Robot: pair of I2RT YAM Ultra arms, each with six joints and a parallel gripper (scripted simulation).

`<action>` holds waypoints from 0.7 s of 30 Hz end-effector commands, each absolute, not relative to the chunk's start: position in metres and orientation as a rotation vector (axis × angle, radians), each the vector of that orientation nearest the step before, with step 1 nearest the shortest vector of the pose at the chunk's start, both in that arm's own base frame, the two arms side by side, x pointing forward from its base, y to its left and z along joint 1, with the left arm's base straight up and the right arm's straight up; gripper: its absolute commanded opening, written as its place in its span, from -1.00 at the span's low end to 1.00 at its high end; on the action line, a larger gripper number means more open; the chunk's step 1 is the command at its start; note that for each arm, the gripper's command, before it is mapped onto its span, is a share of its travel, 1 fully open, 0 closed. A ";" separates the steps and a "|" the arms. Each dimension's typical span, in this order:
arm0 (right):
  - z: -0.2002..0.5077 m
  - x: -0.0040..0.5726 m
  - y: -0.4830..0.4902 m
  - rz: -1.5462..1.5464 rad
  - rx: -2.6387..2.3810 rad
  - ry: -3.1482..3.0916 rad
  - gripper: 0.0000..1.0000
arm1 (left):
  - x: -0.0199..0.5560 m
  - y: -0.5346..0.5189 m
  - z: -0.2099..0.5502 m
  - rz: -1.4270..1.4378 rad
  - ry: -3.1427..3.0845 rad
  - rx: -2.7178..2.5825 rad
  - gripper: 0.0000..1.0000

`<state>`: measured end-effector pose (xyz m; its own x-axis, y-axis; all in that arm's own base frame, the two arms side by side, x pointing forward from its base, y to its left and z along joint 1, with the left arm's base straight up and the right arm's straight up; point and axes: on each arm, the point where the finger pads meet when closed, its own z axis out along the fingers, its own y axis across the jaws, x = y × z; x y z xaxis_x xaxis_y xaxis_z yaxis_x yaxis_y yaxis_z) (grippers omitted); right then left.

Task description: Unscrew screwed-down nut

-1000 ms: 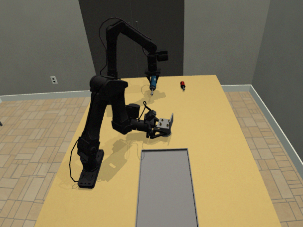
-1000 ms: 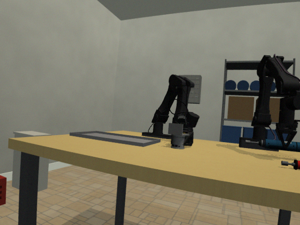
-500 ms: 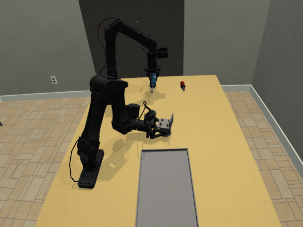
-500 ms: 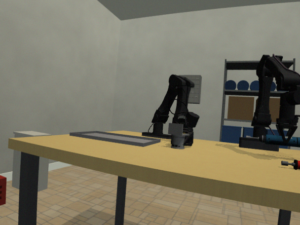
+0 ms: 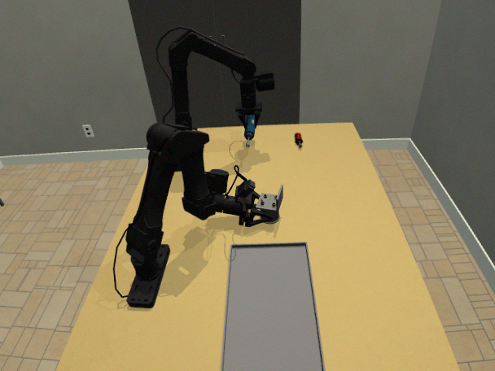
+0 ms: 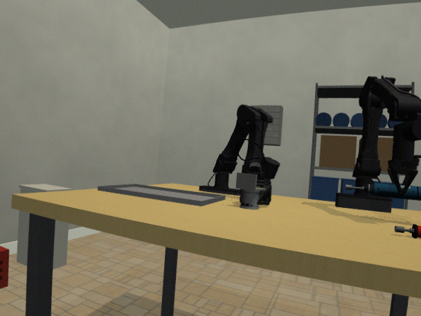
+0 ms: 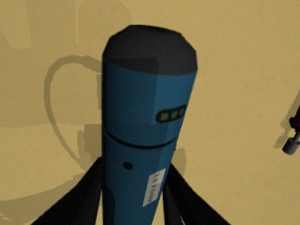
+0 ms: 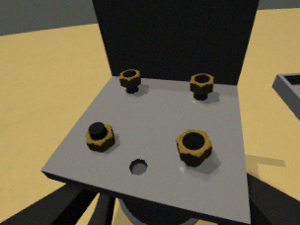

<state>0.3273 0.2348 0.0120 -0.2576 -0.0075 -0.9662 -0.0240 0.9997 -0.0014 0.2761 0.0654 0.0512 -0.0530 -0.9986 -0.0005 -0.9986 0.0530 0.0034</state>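
The joint module (image 5: 273, 218) (image 6: 249, 200) stands upright with the grey bracket (image 5: 266, 207) (image 6: 246, 181) (image 8: 148, 113) on top. In the right wrist view the near-left nut (image 8: 100, 138) sits flat on the plate, its stud showing through; the far-left nut (image 8: 130, 79), far-right nut (image 8: 201, 84) and near-right nut (image 8: 193, 146) stand raised. My right gripper (image 5: 266, 216) is shut around the module below the bracket plate; its fingertips are partly hidden. My left gripper (image 5: 250, 120) (image 7: 134, 165) is shut on the electric nut driver (image 5: 250, 126) (image 6: 382, 189) (image 7: 143, 104), held about level above the table, socket towards the module.
A red tool (image 5: 298, 137) (image 6: 419, 231) (image 7: 296, 122) lies on the table (image 5: 346, 228) (image 6: 208, 222), beyond the module on the driver's side. A shallow grey tray (image 5: 269, 309) (image 6: 152, 192) lies on the module's other side. The bracket's upright wall (image 5: 280, 197) (image 6: 246, 181) stands opposite the right arm.
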 end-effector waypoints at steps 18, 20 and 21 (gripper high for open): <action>0.009 0.330 0.237 0.017 -0.027 1.842 0.17 | 0.282 0.067 0.092 0.012 -2.318 2.174 -0.17; 0.009 0.330 0.237 0.017 -0.027 1.842 0.17 | 0.282 0.067 0.092 0.012 -2.318 2.174 -0.17; 0.009 0.330 0.237 0.017 -0.027 1.842 0.17 | 0.282 0.067 0.092 0.014 -2.318 2.174 -0.17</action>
<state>0.3273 0.2348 0.0120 -0.2576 -0.0075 -0.9662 -0.0240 0.9997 -0.0014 0.2756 0.0653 0.0724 -0.0530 -0.9986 0.0007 -0.9986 0.0530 0.0075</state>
